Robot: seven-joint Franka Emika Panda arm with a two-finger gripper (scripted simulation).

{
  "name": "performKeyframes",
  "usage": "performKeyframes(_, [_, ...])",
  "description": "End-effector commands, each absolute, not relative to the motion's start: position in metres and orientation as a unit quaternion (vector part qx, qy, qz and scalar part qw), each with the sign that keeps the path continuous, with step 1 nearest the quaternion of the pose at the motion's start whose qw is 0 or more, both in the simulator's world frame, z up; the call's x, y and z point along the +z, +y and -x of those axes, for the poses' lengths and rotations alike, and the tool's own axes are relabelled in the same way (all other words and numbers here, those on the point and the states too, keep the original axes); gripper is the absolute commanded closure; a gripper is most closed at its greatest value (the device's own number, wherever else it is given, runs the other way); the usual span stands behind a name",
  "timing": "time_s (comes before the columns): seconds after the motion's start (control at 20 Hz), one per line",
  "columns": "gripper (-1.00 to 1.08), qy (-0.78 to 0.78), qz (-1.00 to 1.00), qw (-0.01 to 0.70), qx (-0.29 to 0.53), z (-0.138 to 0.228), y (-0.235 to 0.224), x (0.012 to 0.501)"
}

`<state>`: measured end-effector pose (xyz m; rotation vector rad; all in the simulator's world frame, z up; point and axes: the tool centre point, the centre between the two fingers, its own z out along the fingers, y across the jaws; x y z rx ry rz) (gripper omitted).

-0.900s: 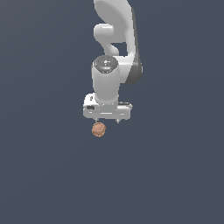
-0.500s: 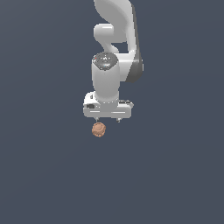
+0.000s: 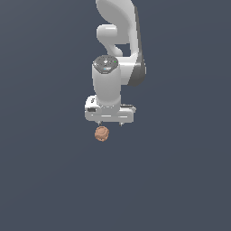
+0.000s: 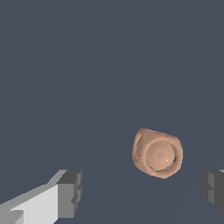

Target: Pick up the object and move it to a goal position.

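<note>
The object, a small lumpy orange-brown ball point(image 3: 102, 133), lies on the dark grey floor just below the white gripper hand in the exterior view. My gripper point(image 3: 110, 122) hangs above it, pointing down, with only the finger tips peeking out under the hand. In the wrist view the ball point(image 4: 157, 153) lies between the lines of the two dark-padded fingers point(image 4: 70, 192), nearer to the other finger, and beyond the tips. The gripper point(image 4: 142, 192) is open wide and holds nothing.
The white arm point(image 3: 118, 40) rises behind the gripper toward the top of the exterior view. A plain dark grey floor point(image 3: 45, 180) surrounds the ball, with no other objects in view.
The wrist has shifted very slightly to the exterior view's left. The ball has not moved and the gripper stays open.
</note>
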<state>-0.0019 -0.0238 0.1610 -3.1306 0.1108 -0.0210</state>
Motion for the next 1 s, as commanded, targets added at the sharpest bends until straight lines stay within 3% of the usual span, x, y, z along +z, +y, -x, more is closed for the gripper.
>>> performKeyframes(0.0, [-0.92, 0.053, 0.999, 0.004, -0.005, 0.004, -0.032, 0.150])
performKeyframes(0.45, [-0.92, 0.141, 0.990, 0.001, -0.001, 0.020, -0.074, 0.098])
performKeyframes(0.95, [-0.92, 0.153, 0.988, 0.000, 0.001, 0.023, -0.080, 0.085])
